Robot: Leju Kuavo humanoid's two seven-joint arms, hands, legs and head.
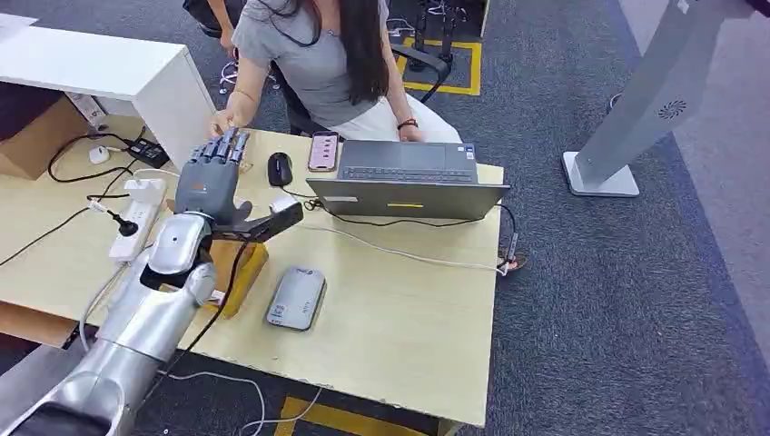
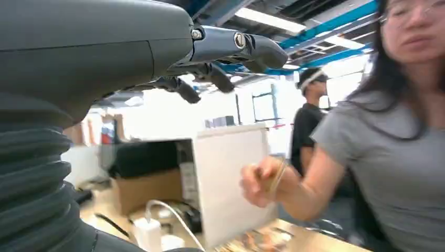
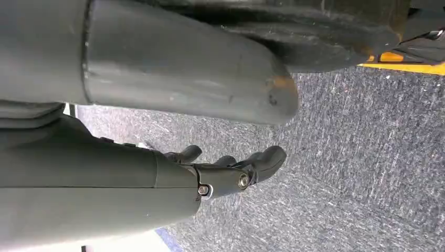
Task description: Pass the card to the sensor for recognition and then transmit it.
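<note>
Surface: pale wood desk on grey carpet.
Far edge: open laptop, phone, black mouse.
Middle: grey card reader, yellow wooden stand.
Left side: white power strip, cables.

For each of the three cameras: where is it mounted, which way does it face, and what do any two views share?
Head view: high on the body, looking down at the pale wooden desk; silver left arm, left hand raised, fingers apart.
Left wrist view: behind the left hand, facing level toward the person in a grey shirt.
Right wrist view: arm hanging, facing grey carpet; right hand.
Shared: head and left wrist views both show that person.
</note>
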